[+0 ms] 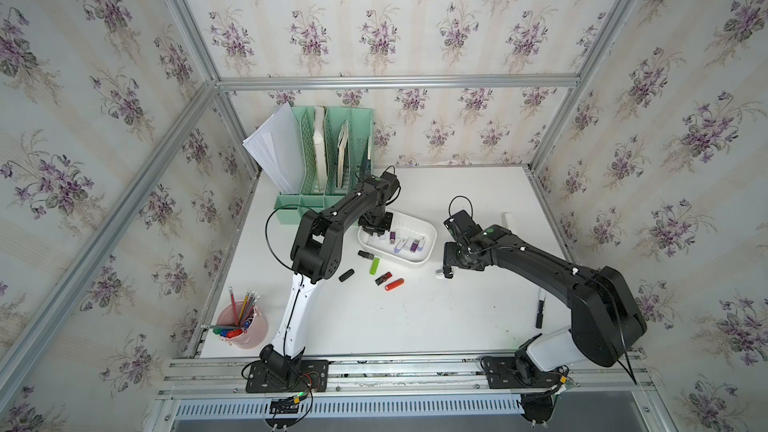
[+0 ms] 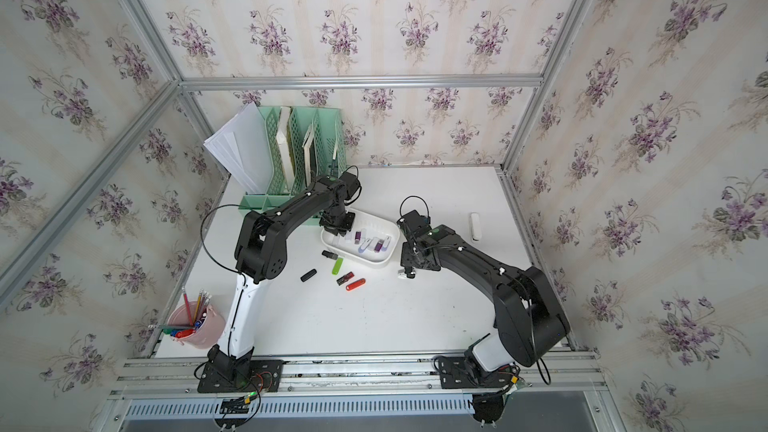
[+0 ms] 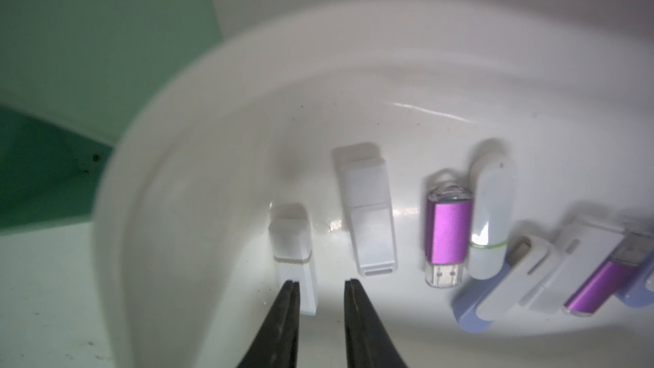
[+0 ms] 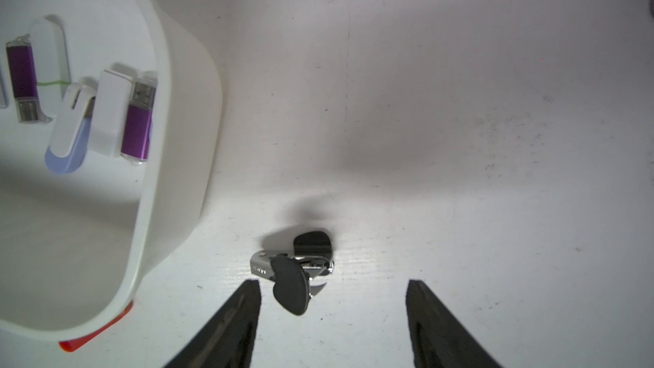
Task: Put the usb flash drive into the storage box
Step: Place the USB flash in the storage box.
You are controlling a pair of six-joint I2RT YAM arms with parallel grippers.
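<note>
The left gripper (image 3: 322,284) hangs inside the storage box (image 3: 148,171), jaws slightly apart and empty. The right gripper (image 4: 334,283) has its jaws wide over a metal staple remover (image 4: 283,267) by the box's corner, likely to grasp it.

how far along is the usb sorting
Done: several drives lie in the box. In hand: nothing; the left gripper hangs over the box, jaws slightly apart, the right gripper open over a silvery item. Left: green drive, red drive and three dark drives beside the box.
</note>
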